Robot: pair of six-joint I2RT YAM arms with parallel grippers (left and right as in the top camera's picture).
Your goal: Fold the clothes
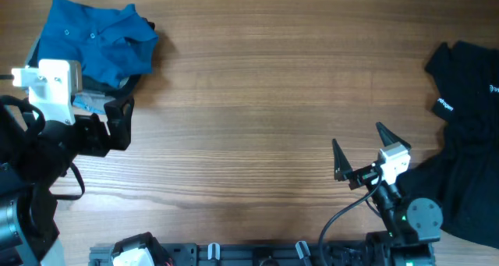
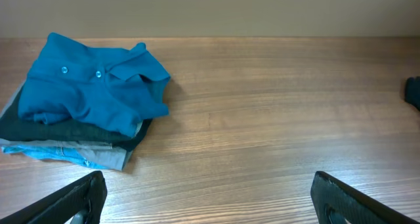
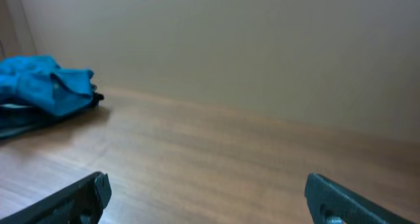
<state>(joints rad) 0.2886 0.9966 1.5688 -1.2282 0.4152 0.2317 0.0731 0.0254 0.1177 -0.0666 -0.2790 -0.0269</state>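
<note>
A medium-blue polo shirt (image 1: 93, 36) lies folded on top of a small stack of folded garments (image 2: 72, 148) at the table's far left corner. It also shows in the left wrist view (image 2: 92, 86) and the right wrist view (image 3: 42, 86). Black garments with a small white logo (image 1: 468, 86) lie crumpled at the right edge. My left gripper (image 1: 117, 125) is open and empty just in front of the stack; its fingers (image 2: 210, 204) are spread over bare wood. My right gripper (image 1: 362, 145) is open and empty, left of the black garments; its fingers (image 3: 207, 201) are spread over bare wood.
The wooden table (image 1: 257, 94) stretches between the two piles. A black garment's edge (image 2: 413, 92) shows at the far right of the left wrist view. The arm bases and a rail (image 1: 257, 254) line the front edge.
</note>
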